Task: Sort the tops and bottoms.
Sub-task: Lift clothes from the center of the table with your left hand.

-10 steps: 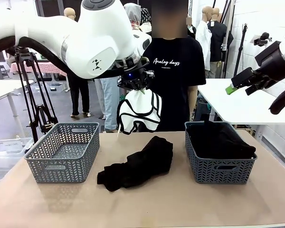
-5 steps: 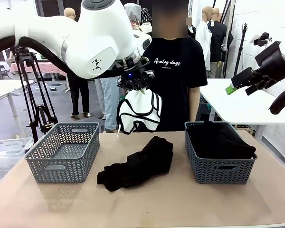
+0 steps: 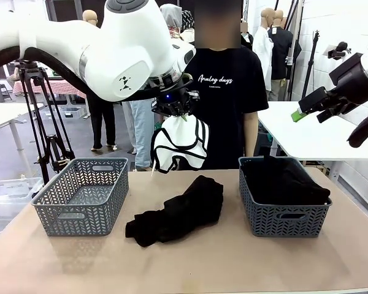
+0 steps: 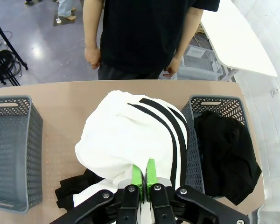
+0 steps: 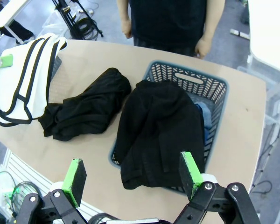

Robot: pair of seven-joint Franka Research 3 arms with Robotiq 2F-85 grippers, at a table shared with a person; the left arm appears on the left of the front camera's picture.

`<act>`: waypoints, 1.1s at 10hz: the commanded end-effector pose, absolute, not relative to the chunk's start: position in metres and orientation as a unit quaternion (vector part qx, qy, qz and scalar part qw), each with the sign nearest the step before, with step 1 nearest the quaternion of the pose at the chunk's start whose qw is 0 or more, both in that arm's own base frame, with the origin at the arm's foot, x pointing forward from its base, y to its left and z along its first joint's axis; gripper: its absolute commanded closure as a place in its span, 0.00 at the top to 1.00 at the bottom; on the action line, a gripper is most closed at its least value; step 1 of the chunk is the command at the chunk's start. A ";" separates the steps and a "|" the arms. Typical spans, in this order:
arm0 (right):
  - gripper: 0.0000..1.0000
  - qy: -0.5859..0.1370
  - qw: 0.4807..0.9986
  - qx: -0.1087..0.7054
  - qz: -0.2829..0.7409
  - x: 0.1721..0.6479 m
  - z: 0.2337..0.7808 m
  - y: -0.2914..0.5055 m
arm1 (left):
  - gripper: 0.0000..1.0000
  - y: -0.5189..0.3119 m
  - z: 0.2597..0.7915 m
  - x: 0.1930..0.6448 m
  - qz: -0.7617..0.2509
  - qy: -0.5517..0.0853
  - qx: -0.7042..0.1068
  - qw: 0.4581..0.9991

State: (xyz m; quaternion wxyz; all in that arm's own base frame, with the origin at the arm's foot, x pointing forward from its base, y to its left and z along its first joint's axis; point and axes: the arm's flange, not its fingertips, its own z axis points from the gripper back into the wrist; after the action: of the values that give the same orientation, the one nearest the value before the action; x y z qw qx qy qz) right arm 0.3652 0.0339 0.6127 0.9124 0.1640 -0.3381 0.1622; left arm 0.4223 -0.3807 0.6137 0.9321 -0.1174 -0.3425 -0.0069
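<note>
Tan table, workshop room behind, tripod far left. Grey left basket and right basket; the right one holds black clothing. Black garment heaped between them. Left gripper clamped on white black-striped garment, hanging over the table's far edge. Right gripper spread wide, holding nothing, raised at right. Person's tee reads "Analog days".

Tabletop is a matt tan sheet, faintly dimpled up close; on the table, the left basket and right basket are matt grey moulded plastic with an open herringbone lattice. The white striped garment above the table is smooth, soft cloth; the black pile mid-table is limp matt fabric; the left arm's shell is glossy white plastic.
</note>
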 end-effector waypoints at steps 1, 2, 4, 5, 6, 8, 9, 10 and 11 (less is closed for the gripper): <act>1.00 -0.335 0.913 0.167 0.162 0.365 0.611 0.034 | 0.00 -0.383 0.620 0.425 -0.009 -0.341 -0.114 0.933; 1.00 -0.335 0.913 0.167 0.162 0.365 0.611 0.034 | 0.00 -0.383 0.620 0.425 -0.009 -0.341 -0.114 0.933; 1.00 -0.335 0.913 0.167 0.162 0.365 0.611 0.034 | 0.00 -0.383 0.620 0.425 -0.009 -0.341 -0.114 0.933; 1.00 -0.335 0.913 0.167 0.162 0.365 0.611 0.034 | 0.00 -0.383 0.620 0.425 -0.009 -0.341 -0.114 0.933; 1.00 -0.335 0.913 0.167 0.162 0.365 0.611 0.034 | 0.00 -0.383 0.620 0.425 -0.009 -0.341 -0.114 0.933; 1.00 -0.335 0.913 0.167 0.162 0.365 0.611 0.034 | 0.00 -0.383 0.620 0.425 -0.009 -0.341 -0.114 0.933; 1.00 -0.335 0.913 0.167 0.162 0.365 0.611 0.034 | 0.00 -0.383 0.620 0.425 -0.009 -0.341 -0.114 0.933; 1.00 -0.335 0.913 0.167 0.162 0.365 0.611 0.034 | 0.00 -0.383 0.620 0.425 -0.009 -0.341 -0.114 0.933; 1.00 -0.335 0.913 0.167 0.162 0.365 0.611 0.034 | 0.00 -0.383 0.620 0.425 -0.009 -0.341 -0.114 0.933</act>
State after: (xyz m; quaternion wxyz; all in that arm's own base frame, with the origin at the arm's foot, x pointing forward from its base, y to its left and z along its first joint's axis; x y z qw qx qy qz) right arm 0.3652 0.0339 0.6127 0.9124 0.1640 -0.3381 0.1622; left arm 0.4223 -0.3808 0.6138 0.9321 -0.1174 -0.3424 -0.0070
